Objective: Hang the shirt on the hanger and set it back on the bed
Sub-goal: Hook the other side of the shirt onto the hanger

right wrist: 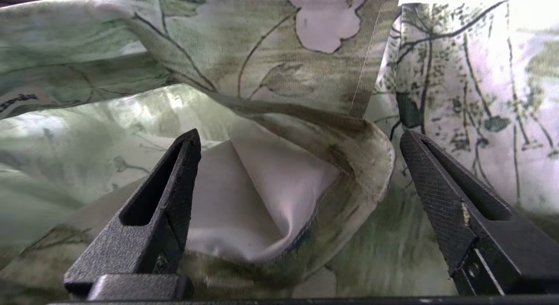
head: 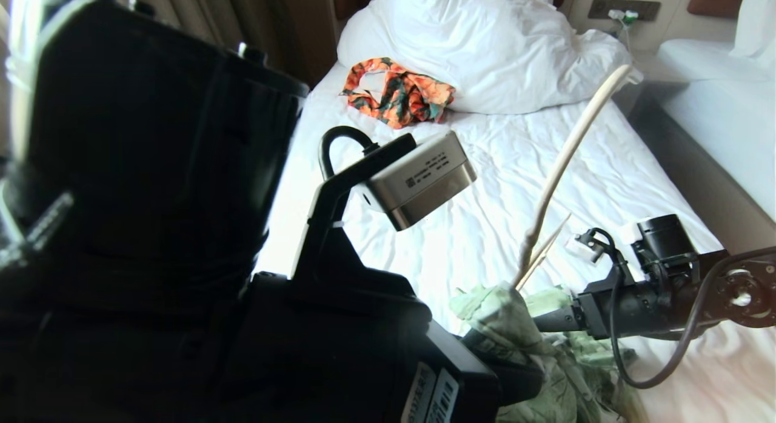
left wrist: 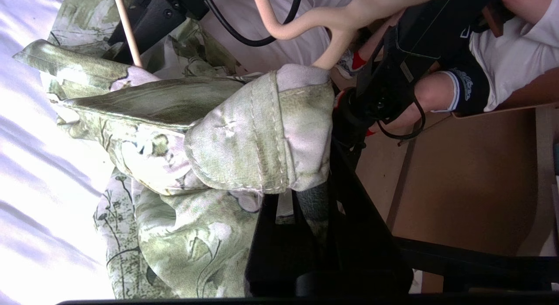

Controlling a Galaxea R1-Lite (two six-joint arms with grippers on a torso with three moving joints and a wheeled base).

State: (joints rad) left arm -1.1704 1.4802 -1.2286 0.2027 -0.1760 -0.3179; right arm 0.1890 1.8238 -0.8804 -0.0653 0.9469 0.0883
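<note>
Spread wide, right gripper (right wrist: 297, 182): two dark ribbed fingers (right wrist: 441, 200) well apart, nothing clamped between them, a folded hem of the shirt (right wrist: 270, 69) bulging into the gap with its pale inner side showing. Hard to tell whether either finger touches the cloth. Reaches in from the right side of the bed (head: 503, 186) in the head view (head: 545, 321), pointing at the bunched fabric near the foot edge.

Shut tight, left gripper (left wrist: 301, 204), clamped on a stitched fold of the shirt (left wrist: 257, 139), the fabric draped over and hiding the fingertips. Fills the near left of the head view with its dark arm and wrist camera (head: 418, 180).

Lies crumpled at the near edge of the bed, the shirt (head: 515, 326), light green with pale flowers and dark vines, partly lifted by the left grip. Rises out of the bunched collar, the hanger (head: 567, 162): cream-coloured, one long arm slanting up toward the far right of the bed, the thinner bar beside it, the hook (left wrist: 297, 21) seen in the left wrist view curving just beyond the gripped fold.

Farther up the wrinkled sheet, an orange-and-green garment (head: 397, 96), touching the bunched white duvet (head: 485, 41) at the head end. Off the right side, a neighbouring bed (head: 727, 108).

Beyond the bed edge in the left wrist view, a seated person (left wrist: 502, 47).
</note>
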